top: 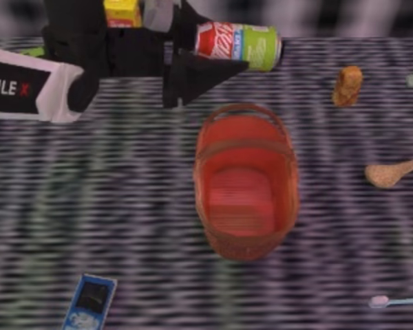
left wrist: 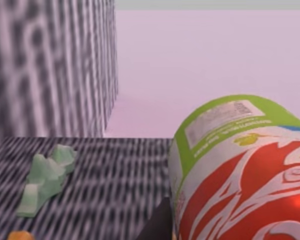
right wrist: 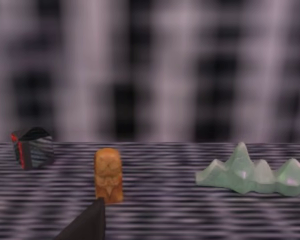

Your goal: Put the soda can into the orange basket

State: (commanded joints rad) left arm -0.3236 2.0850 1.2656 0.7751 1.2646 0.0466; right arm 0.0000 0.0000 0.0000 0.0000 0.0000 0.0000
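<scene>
The soda can point(top: 239, 45) is pinched sideways in the left gripper point(top: 213, 55), its lid end hidden, beyond the orange basket point(top: 246, 180).

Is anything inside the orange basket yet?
The orange basket shows only its bare smooth floor; the arched handle hides just a thin strip. The soda can lies sideways in the left pincer, beyond the basket's far rim.

Handle point(top: 244, 146) arches across the orange basket point(top: 289, 199) opening.
</scene>
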